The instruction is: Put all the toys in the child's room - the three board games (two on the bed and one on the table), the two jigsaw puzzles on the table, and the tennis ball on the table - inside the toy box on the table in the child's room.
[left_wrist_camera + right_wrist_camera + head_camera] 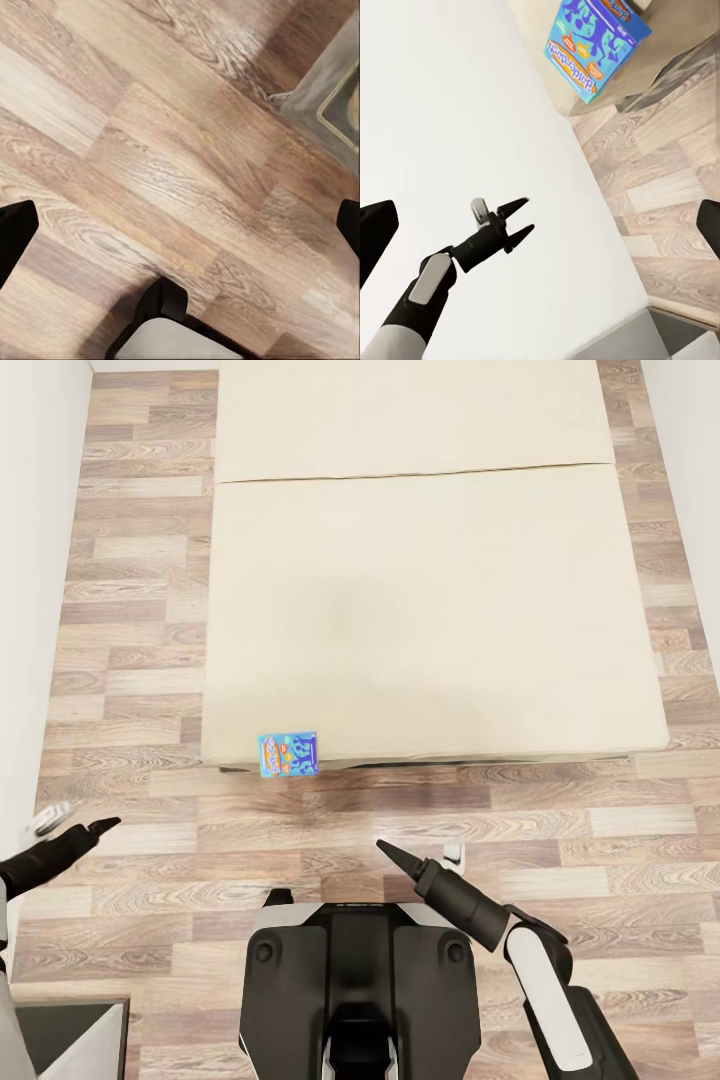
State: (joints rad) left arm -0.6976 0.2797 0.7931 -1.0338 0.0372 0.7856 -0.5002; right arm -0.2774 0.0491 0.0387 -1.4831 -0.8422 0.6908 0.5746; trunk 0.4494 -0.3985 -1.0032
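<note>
A small blue printed board game box (pixel 288 755) lies at the near edge of the wide beige mattress (pixel 430 610) over wood-plank flooring (pixel 130 660), both grippers' jaws apart, holding nothing; the right wrist view shows the box's lettering.

wood-plank floor (pixel 140 660), white wall (pixel 30 560), both w/ nothing on them

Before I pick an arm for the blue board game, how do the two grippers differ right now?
The right gripper hangs over the floor nearer the board game at the bed's front edge; the left gripper sits farther off, near the wall. The right wrist view shows the game; the left wrist view shows floor. Both are open and empty.
</note>
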